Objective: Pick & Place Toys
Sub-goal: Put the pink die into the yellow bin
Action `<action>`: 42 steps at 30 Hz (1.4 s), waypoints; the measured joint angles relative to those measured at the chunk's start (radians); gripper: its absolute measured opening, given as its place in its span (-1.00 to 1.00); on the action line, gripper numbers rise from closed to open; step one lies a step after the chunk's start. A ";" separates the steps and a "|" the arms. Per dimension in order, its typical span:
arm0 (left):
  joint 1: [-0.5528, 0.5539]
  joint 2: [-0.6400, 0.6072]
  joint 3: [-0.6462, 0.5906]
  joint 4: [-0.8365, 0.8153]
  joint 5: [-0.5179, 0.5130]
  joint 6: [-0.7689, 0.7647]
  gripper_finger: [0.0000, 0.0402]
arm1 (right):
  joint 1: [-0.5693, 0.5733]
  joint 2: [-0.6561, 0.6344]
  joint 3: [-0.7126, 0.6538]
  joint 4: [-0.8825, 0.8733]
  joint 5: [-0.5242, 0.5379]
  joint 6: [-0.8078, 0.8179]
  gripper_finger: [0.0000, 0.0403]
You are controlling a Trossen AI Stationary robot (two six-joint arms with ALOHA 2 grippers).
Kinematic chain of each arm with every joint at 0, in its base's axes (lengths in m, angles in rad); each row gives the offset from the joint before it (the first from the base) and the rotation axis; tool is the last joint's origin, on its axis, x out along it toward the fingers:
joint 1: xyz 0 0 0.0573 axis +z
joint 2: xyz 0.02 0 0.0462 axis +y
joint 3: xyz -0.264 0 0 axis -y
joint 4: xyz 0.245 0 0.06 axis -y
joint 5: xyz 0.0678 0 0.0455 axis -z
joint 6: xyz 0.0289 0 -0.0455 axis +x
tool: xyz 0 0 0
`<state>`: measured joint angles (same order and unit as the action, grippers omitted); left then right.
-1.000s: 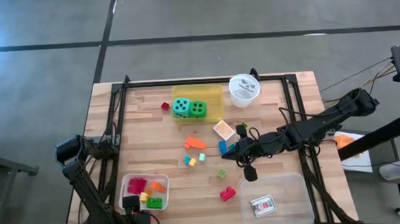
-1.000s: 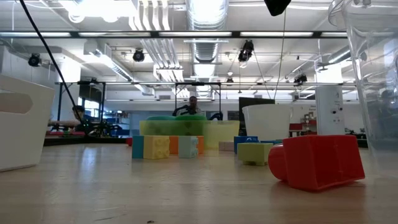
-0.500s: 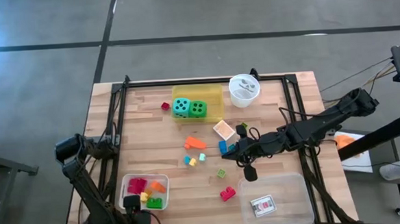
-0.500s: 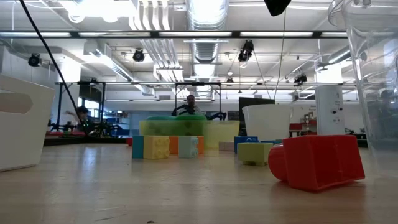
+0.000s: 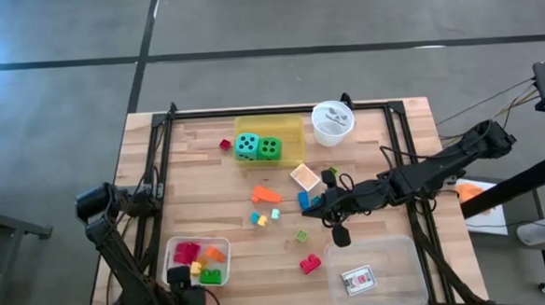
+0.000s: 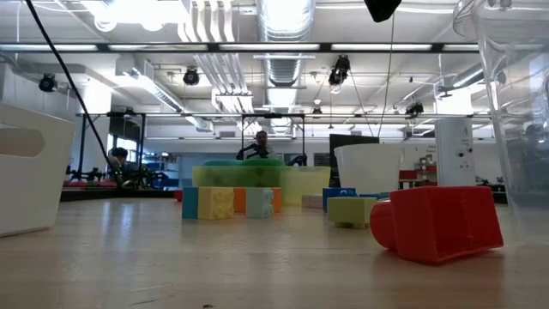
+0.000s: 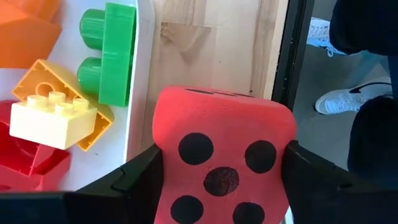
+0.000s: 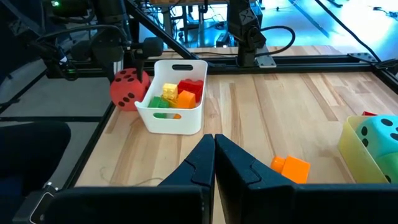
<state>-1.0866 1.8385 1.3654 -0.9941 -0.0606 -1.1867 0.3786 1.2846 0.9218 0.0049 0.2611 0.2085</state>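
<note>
Left gripper (image 7: 221,186), fingers clamped on the red die (image 7: 222,163), held just beside the white tray (image 8: 171,115) of blocks (image 7: 53,118) at the table's near left corner. Right gripper (image 8: 214,149), fingers pressed together, empty, with an orange block (image 8: 289,168) near it

A wooden table (image 5: 209,188) bears a white tray (image 5: 223,246) near its front left corner, a yellow tray (image 5: 296,133) toward the back, a round white cup (image 5: 333,124) just right of that tray, and a clear tray (image 5: 400,258) at the front right. A small tan rectangular box (image 5: 305,177) lies flat between the yellow tray and the clear one. Beyond the table edge, a person's white shoes (image 7: 345,102) stand on the grey floor (image 5: 340,18).
</note>
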 joint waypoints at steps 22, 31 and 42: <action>0.000 -0.032 0.001 -0.006 -0.038 -0.036 -0.37 | 0.001 0.000 0.000 0.000 0.000 0.000 -0.96; 0.001 -0.033 -0.017 -0.016 -0.036 -0.045 0.18 | 0.000 0.000 0.000 0.000 0.000 0.000 -0.96; 0.002 -0.034 -0.029 -0.079 -0.038 -0.056 0.67 | 0.000 0.000 0.000 0.000 0.000 0.000 -0.96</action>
<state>-1.0847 1.8042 1.3361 -1.0729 -0.0982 -1.2423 0.3782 1.2846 0.9218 0.0048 0.2611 0.2083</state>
